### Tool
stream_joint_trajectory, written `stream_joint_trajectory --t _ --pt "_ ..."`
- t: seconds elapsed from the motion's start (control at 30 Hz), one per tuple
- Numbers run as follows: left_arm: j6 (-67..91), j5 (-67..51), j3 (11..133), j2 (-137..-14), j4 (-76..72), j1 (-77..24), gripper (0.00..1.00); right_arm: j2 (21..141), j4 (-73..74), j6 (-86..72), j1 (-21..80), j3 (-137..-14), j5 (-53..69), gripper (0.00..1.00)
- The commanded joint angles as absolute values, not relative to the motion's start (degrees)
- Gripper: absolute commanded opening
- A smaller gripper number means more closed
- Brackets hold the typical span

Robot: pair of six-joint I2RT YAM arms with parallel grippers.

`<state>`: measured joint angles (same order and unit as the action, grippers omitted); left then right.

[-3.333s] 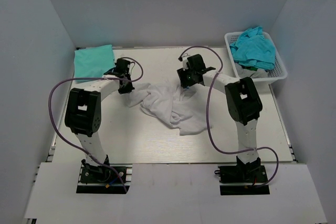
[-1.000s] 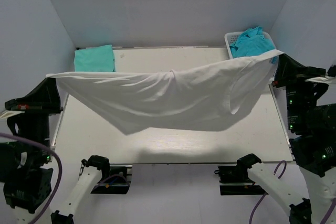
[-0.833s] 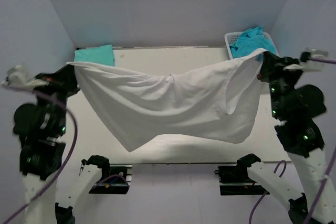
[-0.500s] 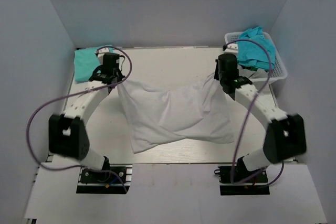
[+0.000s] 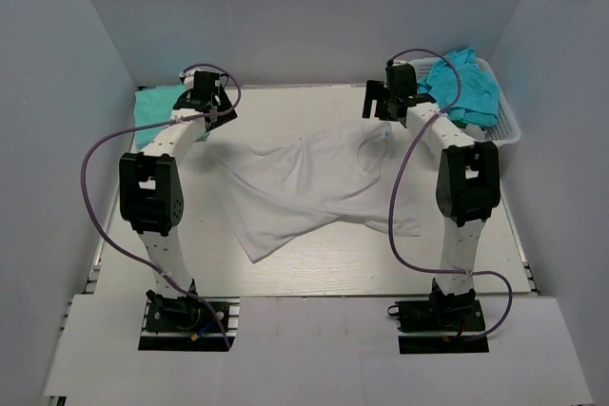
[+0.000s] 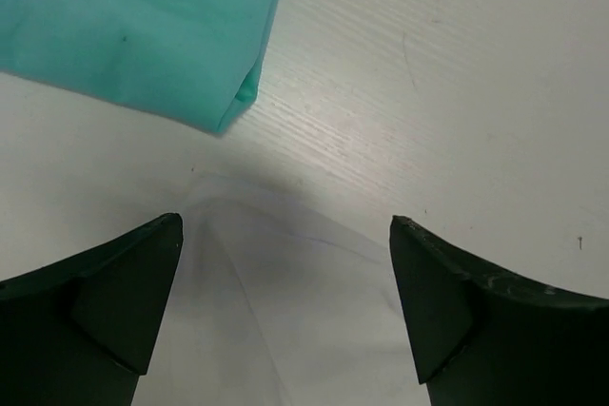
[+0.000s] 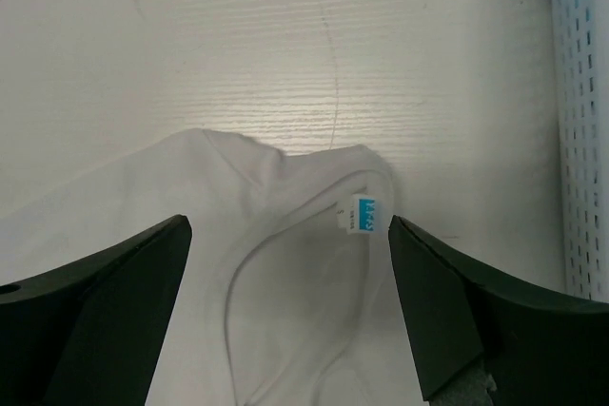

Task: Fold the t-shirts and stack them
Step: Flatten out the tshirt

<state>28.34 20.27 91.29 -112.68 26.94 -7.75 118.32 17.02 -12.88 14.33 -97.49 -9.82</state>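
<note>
The white t-shirt (image 5: pixel 314 187) lies spread out and creased on the middle of the table, with its neck to the back right. In the right wrist view its collar and small blue neck label (image 7: pixel 362 211) sit just ahead of my open right gripper (image 7: pixel 290 273), which touches nothing. Over the shirt's back left corner (image 6: pixel 276 311) hovers my left gripper (image 6: pixel 285 278), open and empty. A folded turquoise t-shirt (image 6: pixel 143 26) lies just beyond that corner, at the table's back left (image 5: pixel 152 113). From above, the left gripper (image 5: pixel 203 102) and right gripper (image 5: pixel 385 102) both stand at the far edge.
A white lattice basket (image 5: pixel 509 130) at the back right holds crumpled turquoise shirts (image 5: pixel 463 86); its wall (image 7: pixel 580 92) shows at the right edge of the right wrist view. Grey walls close in the table on three sides. Both arms reach far across the table.
A second ago both grippers held the white shirt stretched in the air. They have lowered it onto the table toward the back, opened and let go.
</note>
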Motion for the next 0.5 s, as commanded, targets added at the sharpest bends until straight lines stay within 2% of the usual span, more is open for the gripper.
stream_joint_trajectory --t 0.0,0.07,0.47 --pt "28.2 17.2 90.7 -105.5 33.8 -7.6 1.0 111.7 18.2 -12.9 14.6 -93.7 -5.4 0.9" --pt "28.2 15.7 85.7 -101.7 35.0 -9.0 1.0 106.3 17.0 -13.7 14.7 -90.9 -3.7 0.9" --pt "32.4 -15.8 49.6 -69.1 37.2 -14.7 1.0 79.6 27.7 -28.5 12.8 -59.9 -10.0 0.9"
